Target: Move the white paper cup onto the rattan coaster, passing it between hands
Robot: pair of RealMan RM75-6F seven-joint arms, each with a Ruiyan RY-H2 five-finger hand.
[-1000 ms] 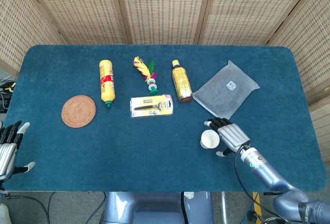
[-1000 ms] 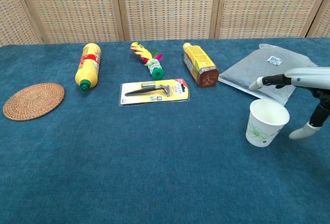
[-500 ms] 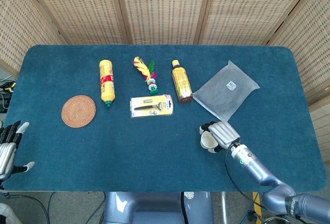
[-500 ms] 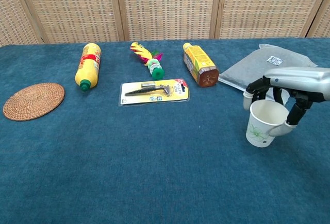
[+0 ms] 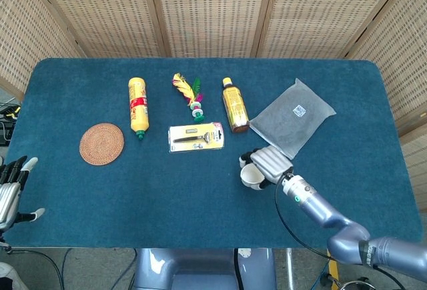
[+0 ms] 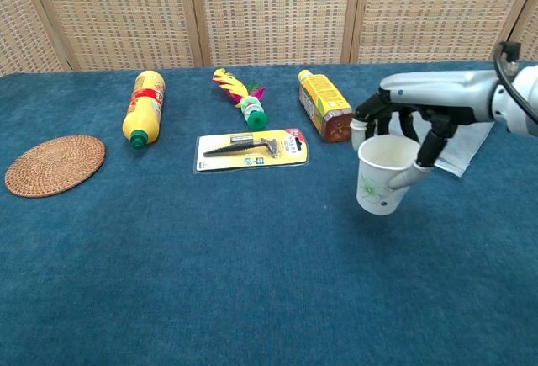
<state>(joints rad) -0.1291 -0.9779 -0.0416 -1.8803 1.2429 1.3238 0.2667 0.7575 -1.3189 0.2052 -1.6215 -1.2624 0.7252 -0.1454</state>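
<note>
We are seeing the white paper cup (image 6: 381,176) upright with its mouth open, a faint green leaf print on its side, and the right robot hand (image 6: 409,124) is grasping it from above, fingers curling over the far rim and the thumb pressing the near wall. In the chest view the cup is sitting between the yellow-capped bottle and the grey pouch, toward the near side; whether its base is touching the blue worktop (image 6: 210,282) or hanging just above it, we cannot tell. In the head view the cup (image 5: 251,177) is showing just beside the robot hand (image 5: 265,163).

Behind it, a yellow-labelled bottle with a brown base (image 6: 325,105) is lying on its side; its print is too small for us to read. The grey pouch (image 5: 292,117) is carrying a small white label with a QR code. To the left a carded razor pack (image 6: 251,148) is lying flat, its lettering illegible, then a feathered shuttlecock (image 6: 240,95) and a yellow squeeze bottle with a red band (image 6: 144,106).

The rattan coaster (image 6: 54,164) is resting well apart, at the far left. The left robot hand (image 5: 11,193) is waiting at the worktop's edge, released, fingers apart.
</note>
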